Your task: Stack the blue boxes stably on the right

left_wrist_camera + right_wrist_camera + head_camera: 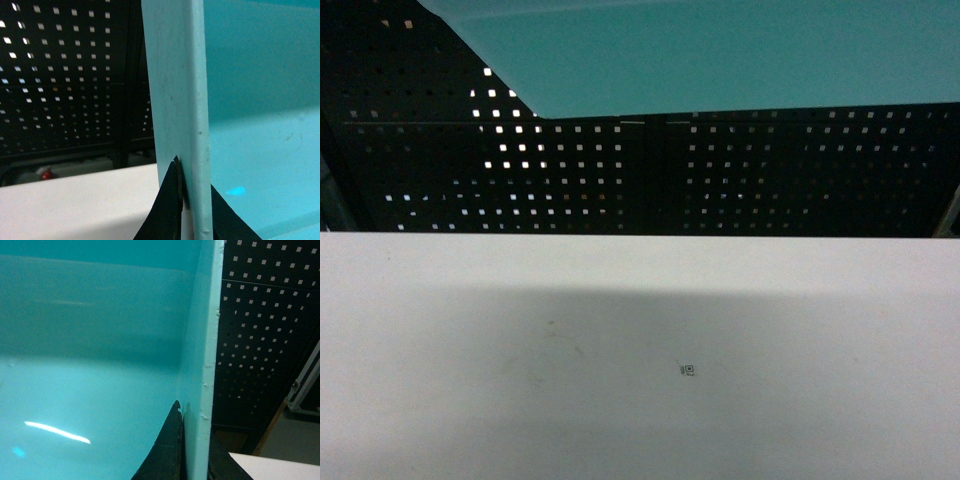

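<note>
the blue box [720, 50] hangs in the air at the top of the head view, well above the white table [640, 350], its flat underside facing the camera and casting a broad shadow on the tabletop. the left gripper [192, 200] pinches the box's left wall, one black finger [165, 210] outside and the other inside, the rim running up between them. the right gripper [192, 445] clamps the right wall the same way, its inner finger [165, 450] against the smooth turquoise inside. behind the table stands a dark pegboard [640, 170] with small square holes. a tiny printed mark [688, 371] lies on the table.
</note>
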Motion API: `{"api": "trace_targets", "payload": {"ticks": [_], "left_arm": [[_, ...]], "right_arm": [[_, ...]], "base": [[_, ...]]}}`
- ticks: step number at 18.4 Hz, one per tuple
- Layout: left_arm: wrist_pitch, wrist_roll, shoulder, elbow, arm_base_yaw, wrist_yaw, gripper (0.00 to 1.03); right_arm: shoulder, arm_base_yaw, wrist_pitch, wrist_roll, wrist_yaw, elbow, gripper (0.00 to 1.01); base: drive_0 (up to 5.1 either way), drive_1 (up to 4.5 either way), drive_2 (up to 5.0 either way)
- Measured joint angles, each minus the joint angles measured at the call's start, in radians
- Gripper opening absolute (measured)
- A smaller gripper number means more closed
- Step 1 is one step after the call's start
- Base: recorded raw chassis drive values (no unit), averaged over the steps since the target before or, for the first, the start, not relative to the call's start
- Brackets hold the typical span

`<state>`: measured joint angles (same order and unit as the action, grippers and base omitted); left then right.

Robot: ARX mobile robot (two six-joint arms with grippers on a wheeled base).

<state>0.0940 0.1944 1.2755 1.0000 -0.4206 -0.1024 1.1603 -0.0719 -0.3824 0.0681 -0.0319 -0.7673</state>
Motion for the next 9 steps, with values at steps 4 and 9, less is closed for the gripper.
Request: {"api": "trace_targets", "payload": {"ticks": [4,9], "left_arm": [[0.014,-0.038,-0.057,-0.023,-0.012,-0.043,0.02],[0.011,-0.039,-0.051,-0.023,-0.012,-0.043,0.02]], "right_arm": [[-0.009,-0.001,-0.002,-0.005,-0.016,-0.001,0.02],[-0.002,-0.001,0.0,-0.005,-0.016,-0.001,0.02]], "base": [[0.0,0.0,0.0],[-1.1,-1.14,-1.1]]}}
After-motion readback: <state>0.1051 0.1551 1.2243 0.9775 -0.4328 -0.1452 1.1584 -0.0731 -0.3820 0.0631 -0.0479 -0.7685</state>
